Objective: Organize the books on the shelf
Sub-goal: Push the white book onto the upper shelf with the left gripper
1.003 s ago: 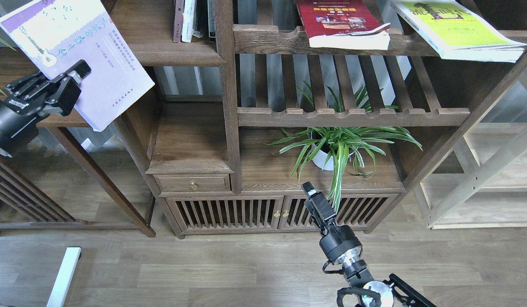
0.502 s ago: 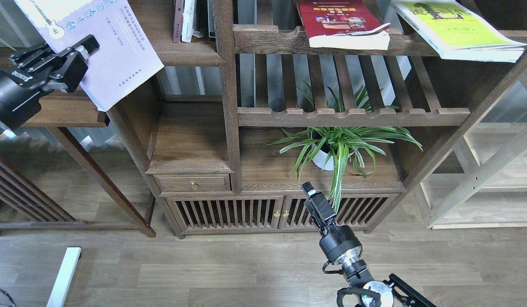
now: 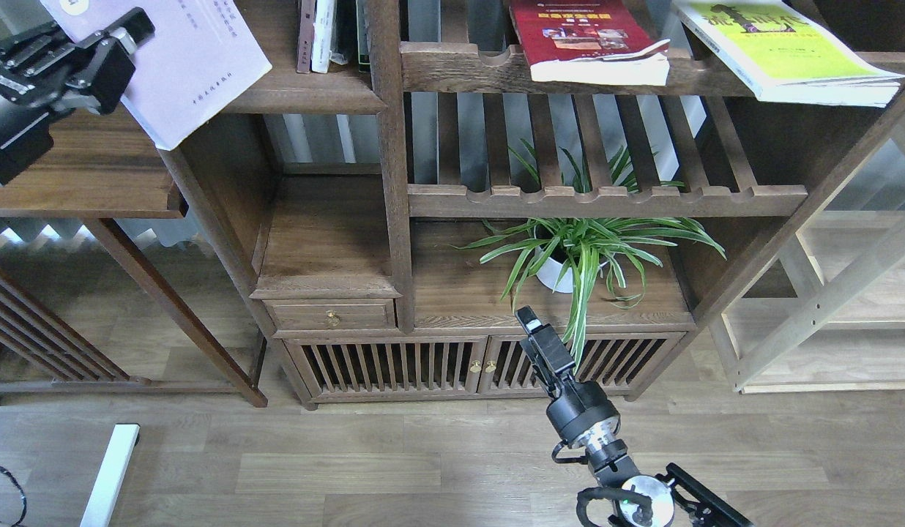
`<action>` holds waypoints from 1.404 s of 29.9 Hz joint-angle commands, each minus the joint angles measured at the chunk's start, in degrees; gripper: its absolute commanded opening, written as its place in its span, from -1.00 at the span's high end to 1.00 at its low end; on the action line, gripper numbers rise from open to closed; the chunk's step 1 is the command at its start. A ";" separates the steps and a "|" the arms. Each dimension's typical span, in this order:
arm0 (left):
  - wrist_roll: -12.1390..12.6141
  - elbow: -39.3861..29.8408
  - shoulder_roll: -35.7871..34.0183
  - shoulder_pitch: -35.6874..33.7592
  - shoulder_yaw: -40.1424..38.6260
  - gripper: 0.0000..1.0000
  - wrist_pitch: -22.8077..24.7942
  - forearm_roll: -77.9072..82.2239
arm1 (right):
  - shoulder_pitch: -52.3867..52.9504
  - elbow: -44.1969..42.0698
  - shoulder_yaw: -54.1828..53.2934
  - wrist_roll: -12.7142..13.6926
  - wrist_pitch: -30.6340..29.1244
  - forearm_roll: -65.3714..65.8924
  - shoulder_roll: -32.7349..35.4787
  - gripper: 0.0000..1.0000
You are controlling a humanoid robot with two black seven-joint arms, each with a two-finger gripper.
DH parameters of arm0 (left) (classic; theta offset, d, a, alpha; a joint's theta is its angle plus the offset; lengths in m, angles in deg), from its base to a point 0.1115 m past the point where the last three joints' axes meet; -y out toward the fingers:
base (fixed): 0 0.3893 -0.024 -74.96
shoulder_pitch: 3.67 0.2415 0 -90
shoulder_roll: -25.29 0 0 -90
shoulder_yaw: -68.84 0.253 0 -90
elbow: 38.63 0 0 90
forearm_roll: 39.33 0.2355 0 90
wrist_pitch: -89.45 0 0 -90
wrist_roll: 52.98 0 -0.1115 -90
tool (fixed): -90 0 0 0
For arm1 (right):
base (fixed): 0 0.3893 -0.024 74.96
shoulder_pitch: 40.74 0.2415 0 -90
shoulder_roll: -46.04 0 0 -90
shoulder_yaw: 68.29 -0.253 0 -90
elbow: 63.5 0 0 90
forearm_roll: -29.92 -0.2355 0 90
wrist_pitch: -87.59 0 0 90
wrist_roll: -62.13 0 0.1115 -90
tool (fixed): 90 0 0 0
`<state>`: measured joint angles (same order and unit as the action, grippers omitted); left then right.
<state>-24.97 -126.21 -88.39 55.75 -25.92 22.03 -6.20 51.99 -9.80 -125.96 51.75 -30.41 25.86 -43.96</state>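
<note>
Dark-wood shelf: lavender book overhanging its front lip, gripped by left gripper fingers. Right gripper below; fingers' state cannot be told.

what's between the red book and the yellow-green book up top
Head view: only bare scalloped rail between the red book and the yellow-green book; they lie apart.

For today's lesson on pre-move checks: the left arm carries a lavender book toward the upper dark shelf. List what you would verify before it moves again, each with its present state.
1. Left gripper clamped on lavender book: ok.
2. Book's bottom corner above the shelf: not ok, still below its front edge.
3. Upright volumes apart from book: ok.
4. Book level: not ok, tilted.
5. Right gripper out of the path: ok.
6. Shelf depth behind book: cannot tell.
</note>
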 commanded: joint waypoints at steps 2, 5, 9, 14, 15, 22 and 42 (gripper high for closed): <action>0.00 0.04 -0.66 -0.98 0.27 0.92 -3.24 0.00 | 0.61 0.00 0.10 0.01 0.00 -0.07 0.00 -0.99; 0.00 0.04 -0.66 -2.12 0.89 0.93 -5.26 0.09 | 0.61 0.09 0.10 -0.07 0.00 -0.07 0.00 -0.99; 0.00 0.13 -0.66 -3.53 1.41 0.92 -7.98 0.53 | 0.61 0.09 0.10 -0.07 0.00 -0.07 0.00 -0.99; 0.00 0.92 -0.75 -6.07 4.13 0.92 -12.20 0.79 | 0.52 0.35 0.10 -0.08 0.00 -0.07 0.00 -0.99; 0.00 0.92 -0.75 -6.69 4.84 0.92 -13.08 0.79 | 0.52 0.35 0.10 -0.08 0.00 -0.07 0.00 -0.99; 0.00 1.36 -0.66 -10.91 10.64 0.90 -21.96 0.88 | 0.35 0.62 0.01 -0.08 0.00 -0.07 0.00 -0.99; 0.00 1.89 -0.13 -14.78 17.14 0.91 -35.23 1.06 | -0.09 0.62 -0.16 0.01 0.00 -0.07 0.00 -0.99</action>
<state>-24.97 -124.48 -88.67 42.08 -10.70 -10.95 -5.23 51.99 -9.18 -126.12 51.75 -30.41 25.78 -43.96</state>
